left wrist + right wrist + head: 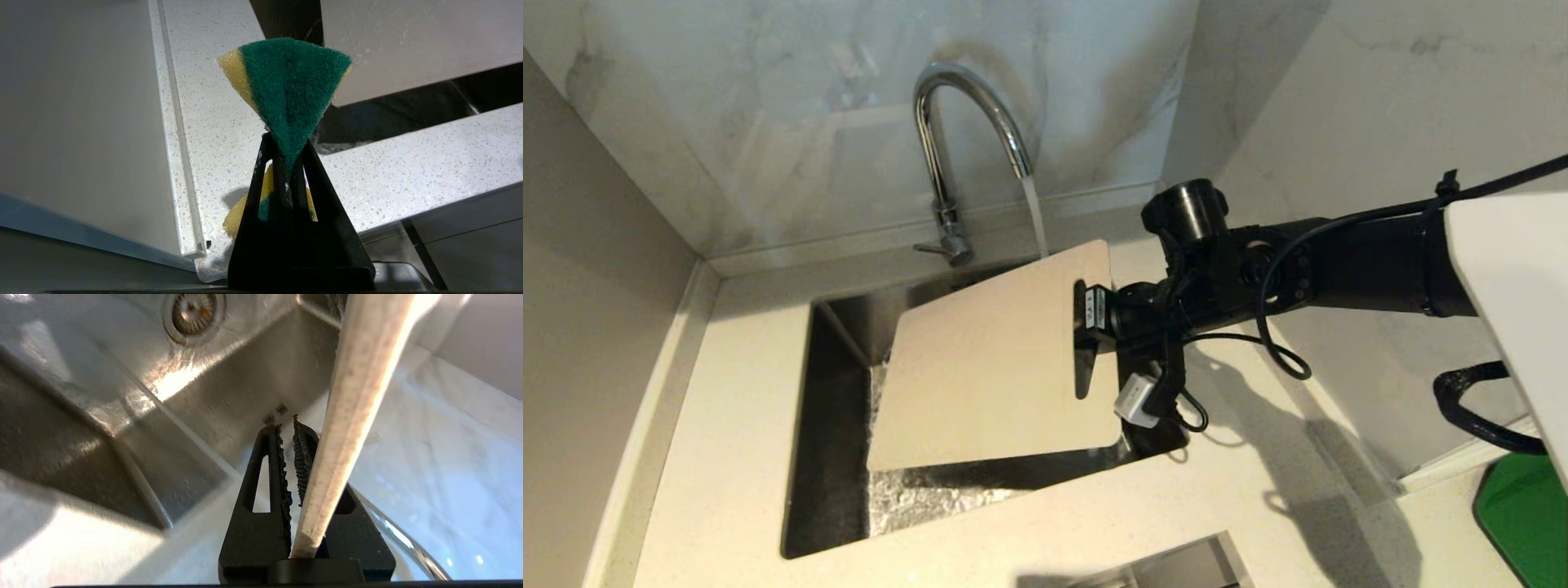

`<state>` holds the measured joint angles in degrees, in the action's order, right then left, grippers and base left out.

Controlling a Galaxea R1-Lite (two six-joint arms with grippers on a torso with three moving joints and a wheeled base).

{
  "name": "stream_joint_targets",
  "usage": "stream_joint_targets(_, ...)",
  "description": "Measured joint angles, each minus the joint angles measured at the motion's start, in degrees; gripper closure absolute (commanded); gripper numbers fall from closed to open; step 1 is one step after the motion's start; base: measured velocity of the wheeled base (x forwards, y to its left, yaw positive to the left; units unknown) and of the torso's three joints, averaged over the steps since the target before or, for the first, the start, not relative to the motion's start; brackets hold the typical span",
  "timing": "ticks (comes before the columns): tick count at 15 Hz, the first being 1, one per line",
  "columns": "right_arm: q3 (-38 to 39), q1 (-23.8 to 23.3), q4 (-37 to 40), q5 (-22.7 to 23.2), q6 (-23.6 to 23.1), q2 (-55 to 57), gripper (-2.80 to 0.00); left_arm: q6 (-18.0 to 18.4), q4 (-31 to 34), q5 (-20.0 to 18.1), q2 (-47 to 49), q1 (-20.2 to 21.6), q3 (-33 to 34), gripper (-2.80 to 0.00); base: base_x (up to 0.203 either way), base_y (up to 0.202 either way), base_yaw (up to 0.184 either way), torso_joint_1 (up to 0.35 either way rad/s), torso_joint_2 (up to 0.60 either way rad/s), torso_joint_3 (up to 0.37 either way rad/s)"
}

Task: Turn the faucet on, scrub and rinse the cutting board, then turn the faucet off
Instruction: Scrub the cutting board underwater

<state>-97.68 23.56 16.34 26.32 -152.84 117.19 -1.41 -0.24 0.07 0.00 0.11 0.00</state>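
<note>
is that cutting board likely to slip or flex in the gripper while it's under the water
The cutting board probably stays stiff: it holds flat, pinched at one edge by the right gripper. Being wet from the faucet, it may slip.

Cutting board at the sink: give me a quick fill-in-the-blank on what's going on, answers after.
1. The right gripper is shut on the edge of the ____.
2. Water runs from the faucet past the cutting board, which is tilted over the ____.
3. The left gripper is shut on a green and yellow ____.

Answers: cutting board; sink; sponge
</note>
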Motion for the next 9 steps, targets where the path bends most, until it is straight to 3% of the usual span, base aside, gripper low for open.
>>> stream_joint_targets(3,2.05,0.27,-1.73,1.2,0.52,-2.08,0.0,0.6,0.49,0.54,0.11,0.02,-0.97,0.0,0.0,0.0,0.0,0.0,0.0,0.0)
stream_joint_targets(6,2.36,0.22,-1.76,1.29,1.2,-3.59,0.0,-0.78,3.24,3.42,4.07,-0.29,-11.56,0.0,0.0,0.0,0.0,0.0,0.0,0.0)
stream_joint_targets(9,2.25,0.28,-1.8,1.32,2.26,-4.92,0.0,1.11,4.75,5.6,12.67,-1.4,-24.37,0.0,0.0,0.0,0.0,0.0,0.0,0.0)
